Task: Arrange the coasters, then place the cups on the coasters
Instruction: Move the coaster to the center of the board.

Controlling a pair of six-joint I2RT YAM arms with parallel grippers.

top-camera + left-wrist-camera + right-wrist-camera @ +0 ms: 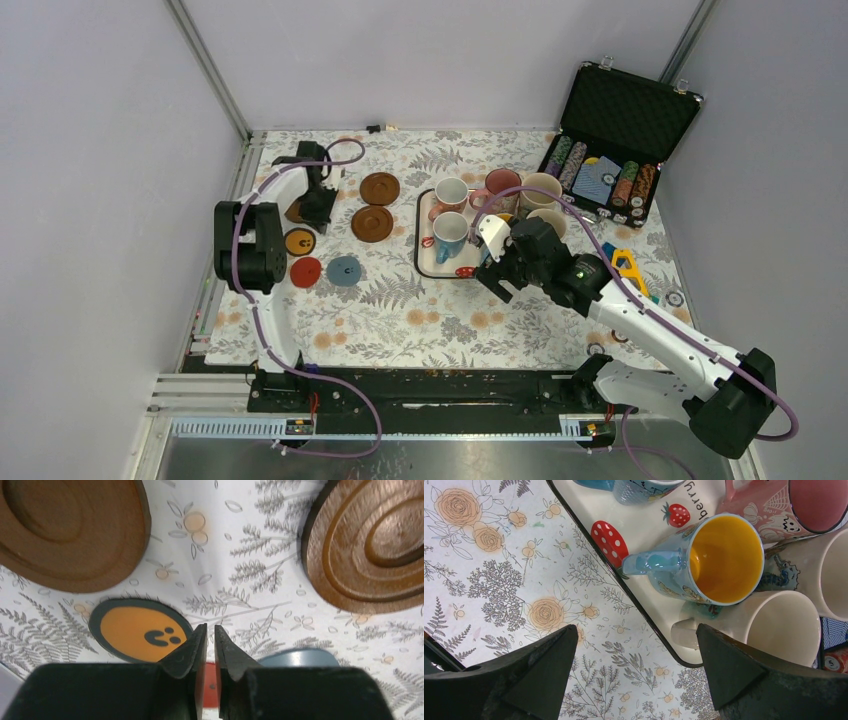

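Left gripper (210, 630) fingers almost together, thin gap, nothing clamped. It hangs low over the floral cloth (235, 555), with the orange-centre coaster (137, 632) just left of it, the grey-blue coaster (295, 656) just right and a sliver of the red coaster (210, 680) underneath. First brown coaster (65, 530) lies upper left, second brown coaster (370, 545) upper right. Right gripper (636, 630) jaws wide apart, empty, over the tray (649, 625) rim, near the blue mug (719, 560) with yellow inside. Pink mug (794, 510) and cream mug (784, 627) sit beside it in the tray. All coasters flat on the cloth, left of the tray.
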